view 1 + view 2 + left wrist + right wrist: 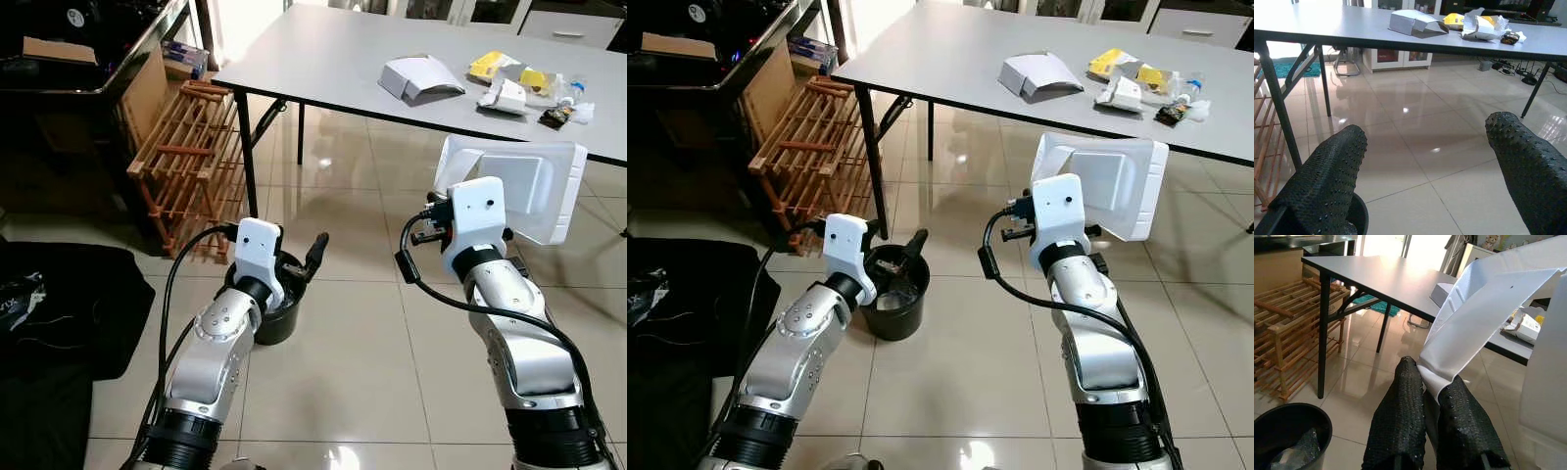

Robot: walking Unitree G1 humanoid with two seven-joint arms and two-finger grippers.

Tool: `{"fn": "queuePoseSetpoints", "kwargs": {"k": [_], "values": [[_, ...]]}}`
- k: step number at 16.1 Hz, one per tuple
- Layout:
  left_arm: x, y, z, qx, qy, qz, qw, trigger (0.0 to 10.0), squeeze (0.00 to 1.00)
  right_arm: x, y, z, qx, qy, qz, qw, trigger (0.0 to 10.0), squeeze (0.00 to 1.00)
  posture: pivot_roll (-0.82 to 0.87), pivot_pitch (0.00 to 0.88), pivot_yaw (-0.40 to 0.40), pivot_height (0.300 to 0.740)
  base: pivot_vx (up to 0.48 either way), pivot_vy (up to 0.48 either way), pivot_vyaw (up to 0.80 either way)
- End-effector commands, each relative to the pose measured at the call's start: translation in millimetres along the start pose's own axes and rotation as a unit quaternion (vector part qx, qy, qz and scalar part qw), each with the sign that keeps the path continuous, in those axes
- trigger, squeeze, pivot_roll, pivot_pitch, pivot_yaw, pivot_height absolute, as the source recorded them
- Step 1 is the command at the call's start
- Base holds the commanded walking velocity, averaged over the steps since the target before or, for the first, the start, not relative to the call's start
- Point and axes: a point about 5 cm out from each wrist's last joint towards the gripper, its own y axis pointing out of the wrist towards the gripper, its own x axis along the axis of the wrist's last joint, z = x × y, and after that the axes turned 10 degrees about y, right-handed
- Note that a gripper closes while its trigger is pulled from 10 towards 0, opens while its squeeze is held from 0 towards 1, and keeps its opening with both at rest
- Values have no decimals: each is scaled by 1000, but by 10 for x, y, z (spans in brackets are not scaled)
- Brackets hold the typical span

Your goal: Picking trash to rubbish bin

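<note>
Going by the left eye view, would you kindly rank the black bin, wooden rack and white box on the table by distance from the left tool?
1. Black bin, directly beneath the left tool.
2. Wooden rack, beyond, leftward.
3. White box, on the table.

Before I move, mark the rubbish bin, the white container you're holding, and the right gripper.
black rubbish bin [892, 323], right eye view, its front wall.
white foam container [534, 191], left eye view, inside of its open lid.
right gripper [1431, 392], right wrist view, between fingertips.
</note>
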Motion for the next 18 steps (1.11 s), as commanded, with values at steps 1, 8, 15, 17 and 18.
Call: {"fn": "queuePoseSetpoints", "kwargs": {"k": [1, 8, 15, 17, 18], "values": [[43, 17, 16, 0, 6, -6, 1000, 10000, 0, -8, 8, 14, 1, 3, 5, 1000, 10000, 0, -43, 76, -47, 740, 0, 349, 0], [70, 53, 11, -10, 15, -9, 1000, 10000, 0, -20, -10, 19, -9, 4, 2, 1000, 10000, 0, -51, 75, -25, 740, 0, 432, 0], [60, 43, 33, -17, 27, -3, 999, 10000, 0, -51, -16, 56, -13, 10, 2, 1000, 10000, 0, -41, 76, -5, 740, 0, 480, 0], [57, 42, 31, -17, 29, -3, 999, 10000, 0, -62, -24, 50, -14, 11, 3, 1000, 10000, 0, -43, 75, -5, 740, 0, 480, 0], [58, 49, 26, -18, 28, -4, 999, 10000, 0, -58, -24, 50, -14, 10, 3, 1000, 10000, 0, -45, 74, -5, 740, 0, 300, 0]]}}
